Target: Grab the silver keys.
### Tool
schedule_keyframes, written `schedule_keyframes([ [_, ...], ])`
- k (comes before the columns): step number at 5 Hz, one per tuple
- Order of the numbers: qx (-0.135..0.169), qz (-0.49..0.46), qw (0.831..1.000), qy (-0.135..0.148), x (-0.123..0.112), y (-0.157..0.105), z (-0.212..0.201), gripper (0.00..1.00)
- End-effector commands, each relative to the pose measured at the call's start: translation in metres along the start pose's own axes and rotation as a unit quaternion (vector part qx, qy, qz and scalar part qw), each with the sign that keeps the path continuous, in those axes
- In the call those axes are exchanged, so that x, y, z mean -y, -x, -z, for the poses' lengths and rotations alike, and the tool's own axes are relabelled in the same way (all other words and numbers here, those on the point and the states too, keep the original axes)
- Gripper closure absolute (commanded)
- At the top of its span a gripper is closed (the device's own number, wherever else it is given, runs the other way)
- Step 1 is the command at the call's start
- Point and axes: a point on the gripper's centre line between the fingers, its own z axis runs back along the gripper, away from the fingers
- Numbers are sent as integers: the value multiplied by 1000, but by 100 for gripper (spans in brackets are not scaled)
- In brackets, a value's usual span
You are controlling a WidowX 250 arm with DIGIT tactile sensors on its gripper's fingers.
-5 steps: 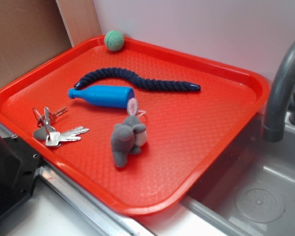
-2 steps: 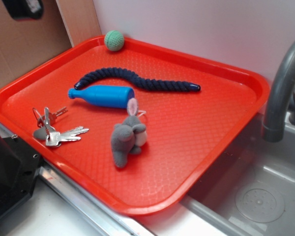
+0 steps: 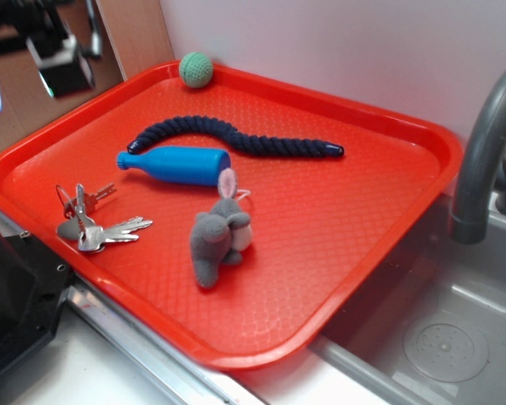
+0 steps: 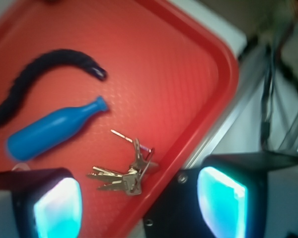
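The silver keys (image 3: 93,221) lie flat on the red tray (image 3: 337,219) near its front left edge, a small bunch on a ring with a grey tag. In the wrist view the keys (image 4: 129,171) lie between and just ahead of my two fingers. My gripper (image 3: 55,55) is well above the tray, nearly straight over the keys. It is open and empty, its jaws wide apart (image 4: 139,210). Its pads (image 4: 57,208) glow cyan.
A blue bottle (image 3: 175,164) lies just behind the keys, a dark blue rope (image 3: 232,137) behind it. A grey plush rabbit (image 3: 221,238) sits right of the keys, a green ball (image 3: 196,69) at the far corner. A black box (image 3: 17,295) borders the tray's left. A sink and faucet (image 3: 485,160) stand on the right.
My gripper has come into the exterior view at the top left, moving down and right. Nothing on the tray has moved.
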Motion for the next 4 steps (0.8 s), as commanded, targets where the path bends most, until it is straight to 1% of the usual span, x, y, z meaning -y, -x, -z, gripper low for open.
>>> schedule_keyframes([
  [1,-28,-44,999,16,2,4,44,0],
  [2,-57,-74,996,6,2,10,71,0],
  [3,-97,-79,992,-8,5,15,88,12],
  [4,-89,-80,992,-31,9,20,83,100],
])
